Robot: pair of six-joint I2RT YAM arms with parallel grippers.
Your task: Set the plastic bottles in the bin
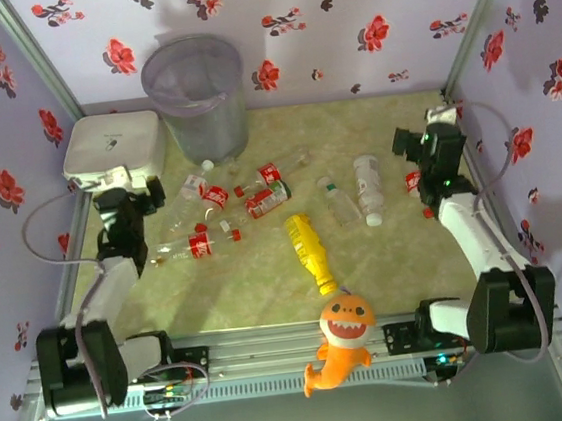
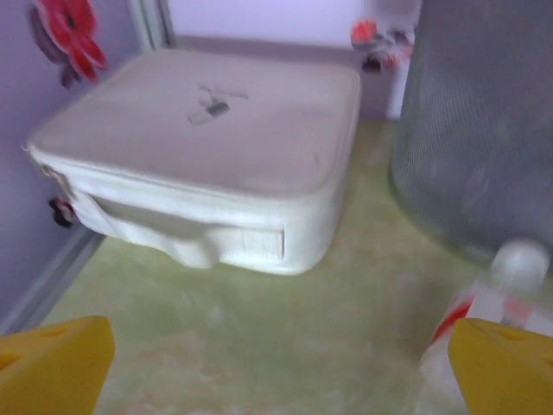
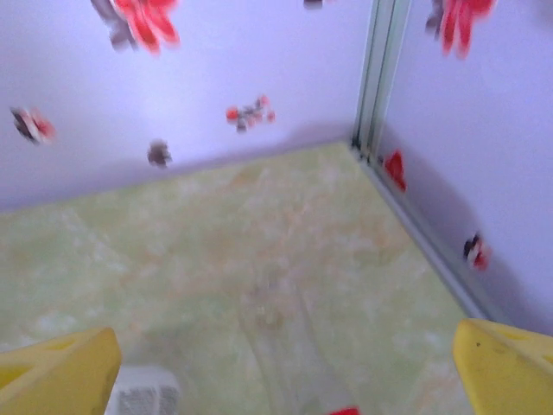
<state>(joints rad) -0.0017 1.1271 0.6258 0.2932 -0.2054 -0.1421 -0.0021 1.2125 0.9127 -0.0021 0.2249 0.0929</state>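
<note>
Floral walls enclose a green table [image 1: 387, 260] where, beyond the yellow squeeze bottle [image 1: 308, 248], the other plastic bottles [image 1: 265, 200] lie mid-table between the left gripper [image 1: 150, 191] and right gripper [image 1: 407, 145], both spread apart and empty; the bottles are probably light, slick and crushable, best pinched mid-body, and the bin [image 1: 206, 118] stands toward the far-left corner.

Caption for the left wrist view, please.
Open left pincer facing the white box, grey bin at right, a red-labelled bottle near one fingertip.

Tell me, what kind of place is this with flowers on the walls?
Probably a robot practice booth, not a real room: flowery walls close in a table, two robot arms are bolted at its edge, and plastic bottles lie scattered near a bin.
</note>
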